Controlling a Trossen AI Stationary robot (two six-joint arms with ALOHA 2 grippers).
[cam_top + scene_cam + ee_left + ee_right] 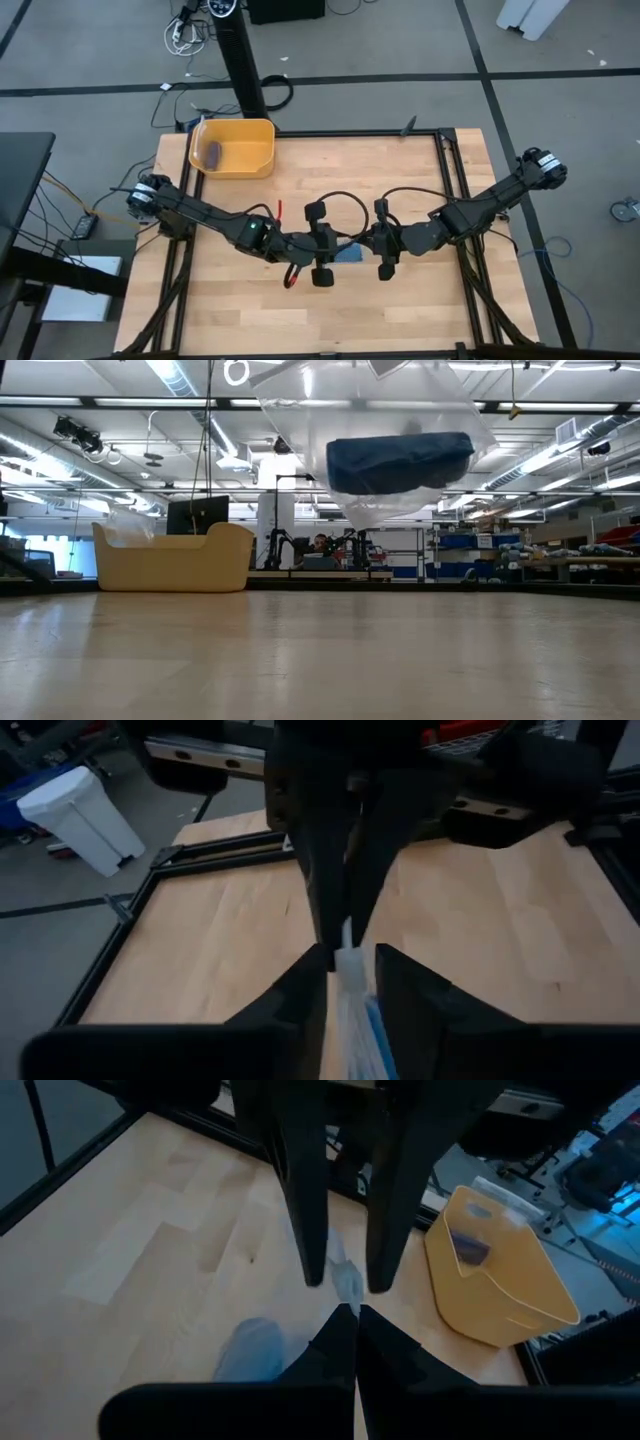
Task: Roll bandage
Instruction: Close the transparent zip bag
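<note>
The bright blue bandage (400, 460) sits inside a clear crinkly plastic packet (375, 405), which hangs in the air above the table's middle. In the high view the blue bandage (350, 252) shows between my two grippers, which face each other. My left gripper (324, 250) is on the packet's left side. My right gripper (383, 245) is on its right side. In the left wrist view a thin bit of the packet (352, 1010) runs between my left fingers. In the right wrist view my right fingers (340, 1342) are closed together on clear plastic. My left gripper has a thin bit of the packet's clear plastic between its two fingers, coming level from the table's left. The fingers stand a little apart with free space around the plastic. The packet is lifted clear of the table. My right gripper pinches a thin edge of the clear plastic (347, 1292) between its two closed fingers, coming level from the table's right. The edge sticks out past the fingertips toward my left gripper. The packet hangs clear of the table.
A yellow bin (233, 147) stands at the table's far left with a dull purple-grey cylinder (213, 153) inside; it also shows in the low view (172, 557). Black frame rails (448, 180) border the wooden table top. Bare wood lies near the front edge.
</note>
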